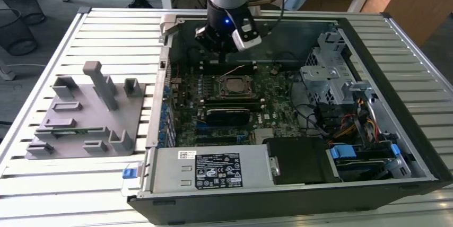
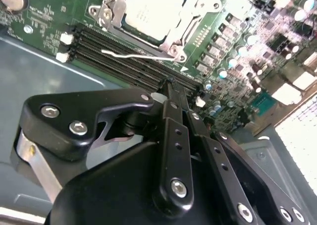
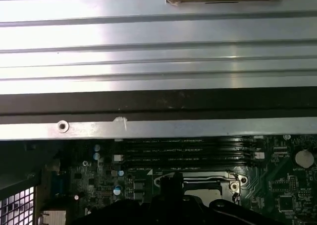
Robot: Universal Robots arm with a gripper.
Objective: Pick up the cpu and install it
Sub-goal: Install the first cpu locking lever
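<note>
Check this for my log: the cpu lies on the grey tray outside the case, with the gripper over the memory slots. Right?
No. The second wrist view shows the cpu in the motherboard socket, not on the grey tray; the gripper is over the memory slots.

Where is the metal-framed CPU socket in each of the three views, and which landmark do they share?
Exterior view: the CPU socket sits mid-motherboard, inside the open case.
Second wrist view: the socket holds the silver cpu, beside the memory slots.
First wrist view: its frame, partly visible, borders the slots.
Shared landmark: the black memory slots along the socket.
</note>
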